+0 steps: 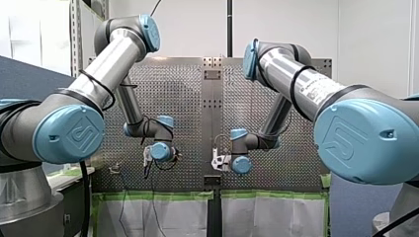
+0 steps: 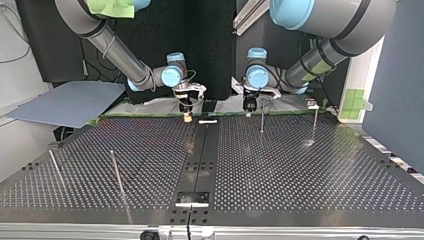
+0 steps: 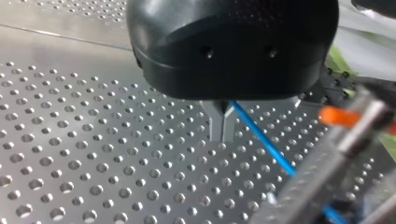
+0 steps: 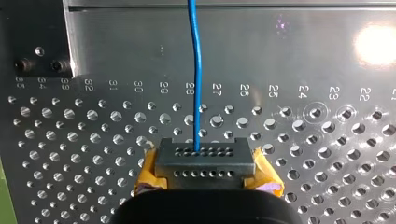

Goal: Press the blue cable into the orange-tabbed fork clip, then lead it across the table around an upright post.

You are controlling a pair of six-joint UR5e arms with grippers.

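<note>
In the left wrist view my left gripper (image 3: 223, 136) has its metal fingers shut on the thin blue cable (image 3: 261, 140), which leaves them sideways toward the blurred fork clip with the orange tab (image 3: 338, 116) close beside it. In the right wrist view my right gripper (image 4: 204, 161), with yellow pads, holds a black block with rows of holes, from which the same blue cable (image 4: 196, 84) runs straight ahead over the plate. In the top view both grippers hang low at the table's far edge, my right gripper (image 2: 187, 116) at the left and my left gripper (image 2: 249, 109) at the right.
Thin upright posts stand on the perforated table (image 2: 300, 170): one post (image 2: 262, 119) right by my left gripper, another post (image 2: 314, 122) further right, two more (image 2: 117, 172) at the near left. A small white part (image 2: 207, 121) lies on the centre strip.
</note>
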